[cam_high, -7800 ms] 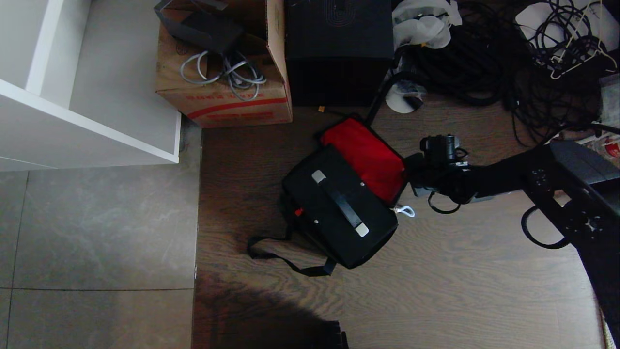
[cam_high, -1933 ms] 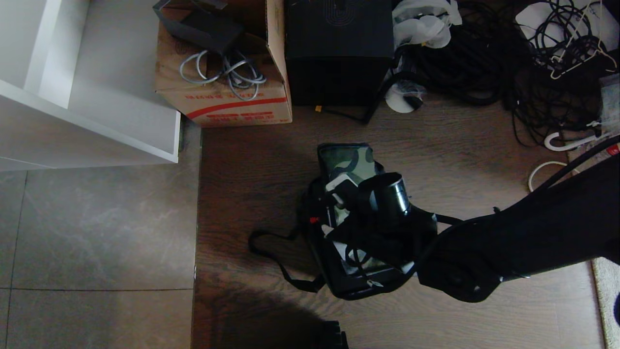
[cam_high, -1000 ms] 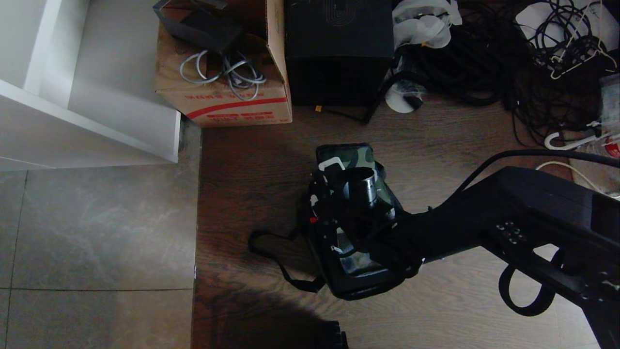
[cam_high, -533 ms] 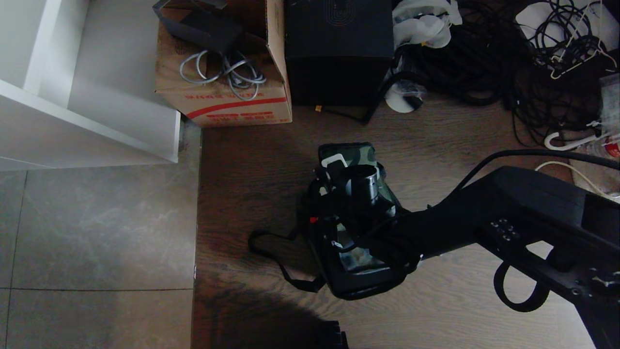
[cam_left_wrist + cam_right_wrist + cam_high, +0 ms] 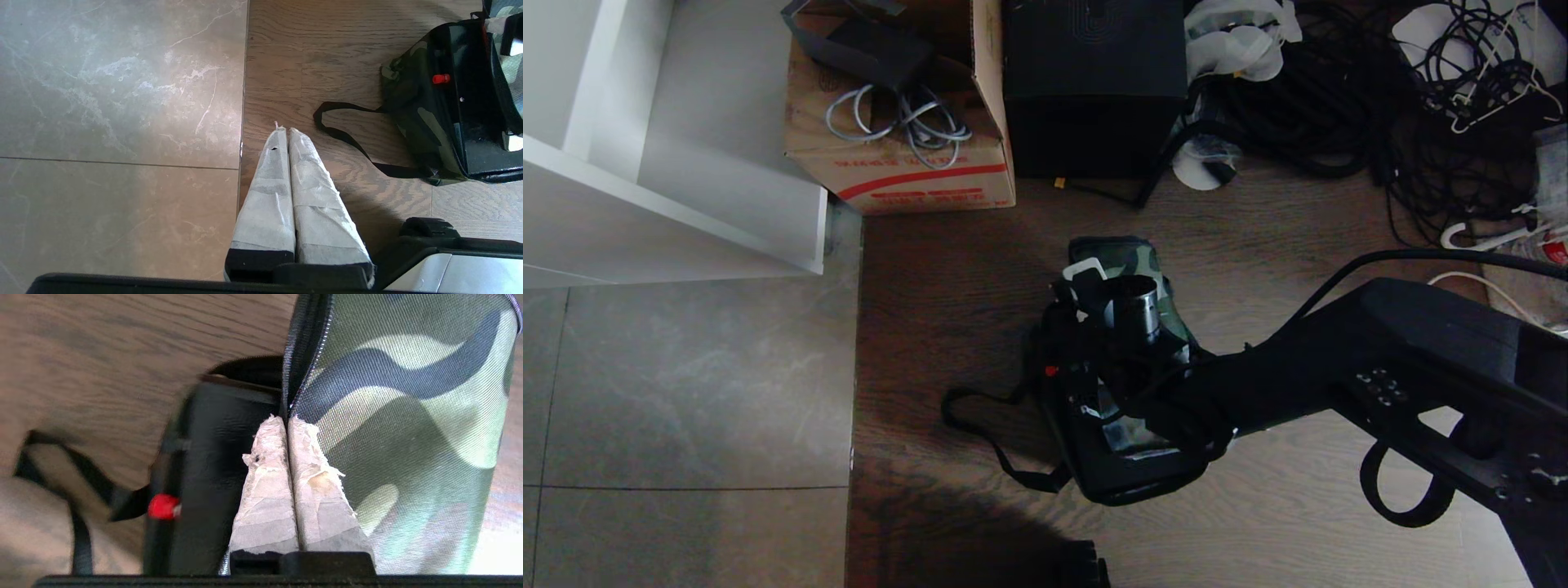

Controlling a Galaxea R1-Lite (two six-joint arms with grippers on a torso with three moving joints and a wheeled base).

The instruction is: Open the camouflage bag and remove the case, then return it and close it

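Camouflage-green fabric forms the lid of the boxy soft bag, which sits on the dark wood-grain floor just in from that floor's edge against the grey tiles. The right gripper has its taped fingers pressed together at the lid's zip line, probably pinching the edge to draw the bag closed. Whether the flat black case is inside cannot be told. The left gripper, fingers together, hangs idle near the black strap.
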